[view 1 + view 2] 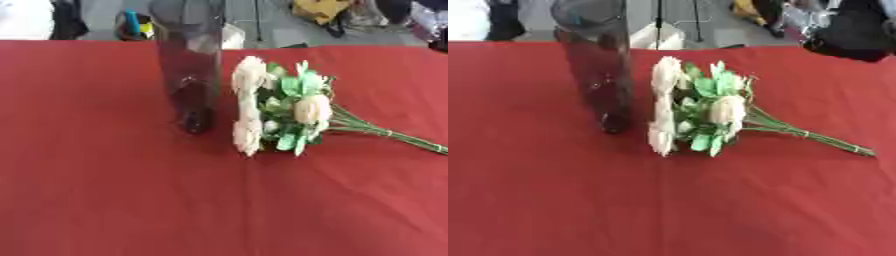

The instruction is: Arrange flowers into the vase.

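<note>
Cream roses are laid flat on the red tablecloth, bound stems pointing right, just beside the upright glass vase. Only part of the right hand is shown, so no grasp can be told.

Glossy glass vase — matt cloth

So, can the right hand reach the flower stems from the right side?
Probably yes: the stems lie flat on the red cloth, pointing right, with nothing beside them. The vase stands left of the blooms. Only part of the right hand is visible.
</note>
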### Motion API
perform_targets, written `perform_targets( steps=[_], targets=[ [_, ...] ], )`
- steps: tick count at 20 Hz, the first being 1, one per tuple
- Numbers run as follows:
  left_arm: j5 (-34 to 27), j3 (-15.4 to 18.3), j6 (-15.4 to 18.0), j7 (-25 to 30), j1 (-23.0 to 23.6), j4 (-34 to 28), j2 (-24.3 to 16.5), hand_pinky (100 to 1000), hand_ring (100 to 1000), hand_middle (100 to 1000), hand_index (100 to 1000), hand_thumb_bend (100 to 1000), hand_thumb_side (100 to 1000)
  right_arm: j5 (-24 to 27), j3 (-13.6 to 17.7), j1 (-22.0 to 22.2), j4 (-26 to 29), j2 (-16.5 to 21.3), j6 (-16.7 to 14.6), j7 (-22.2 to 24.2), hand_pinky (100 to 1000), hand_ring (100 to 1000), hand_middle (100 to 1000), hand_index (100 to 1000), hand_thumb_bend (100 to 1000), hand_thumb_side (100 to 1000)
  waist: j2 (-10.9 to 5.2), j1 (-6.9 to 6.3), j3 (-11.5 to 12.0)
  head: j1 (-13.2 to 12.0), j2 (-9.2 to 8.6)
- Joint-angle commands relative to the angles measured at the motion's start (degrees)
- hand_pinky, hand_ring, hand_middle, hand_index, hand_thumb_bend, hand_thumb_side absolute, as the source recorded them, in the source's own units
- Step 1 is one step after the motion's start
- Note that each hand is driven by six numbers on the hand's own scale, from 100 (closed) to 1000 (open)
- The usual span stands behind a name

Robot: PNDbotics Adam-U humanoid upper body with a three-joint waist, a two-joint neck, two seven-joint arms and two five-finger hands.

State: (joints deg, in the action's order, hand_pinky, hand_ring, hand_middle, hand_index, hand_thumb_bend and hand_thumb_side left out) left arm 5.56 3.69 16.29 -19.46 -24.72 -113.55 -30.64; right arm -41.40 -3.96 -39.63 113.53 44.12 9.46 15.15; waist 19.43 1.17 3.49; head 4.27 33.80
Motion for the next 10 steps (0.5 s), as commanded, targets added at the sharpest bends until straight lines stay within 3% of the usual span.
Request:
perform_targets(
  steps=[1,5,10],
  targets=[
    [-0.56,-0.27,-0.15,0.4,-0.73,-1.04,-0.66,805,931,894,934,205,1000,-2.09,-2.14,-1.88,1.07,3.03,1.78,2.52,749,872,866,911,124,1000,-1.47,-0.14,0.07,0.51,0.29],
    [-0.91,-0.63,-0.34,1.04,-0.96,-1.04,-0.57,804,930,893,931,195,1000,-1.89,-6.54,-3.04,-0.35,4.01,3.81,5.96,768,890,879,937,200,1000,-1.59,-0.2,0.25,0.94,0.06],
    [-1.2,-0.73,-0.71,1.45,-0.91,-1.04,-0.35,790,929,890,926,174,1000,0.65,-8.53,-3.82,-3.19,3.71,4.88,10.23,757,875,887,982,355,991,-1.48,-0.29,0.26,1.2,-0.34]
  ],
)
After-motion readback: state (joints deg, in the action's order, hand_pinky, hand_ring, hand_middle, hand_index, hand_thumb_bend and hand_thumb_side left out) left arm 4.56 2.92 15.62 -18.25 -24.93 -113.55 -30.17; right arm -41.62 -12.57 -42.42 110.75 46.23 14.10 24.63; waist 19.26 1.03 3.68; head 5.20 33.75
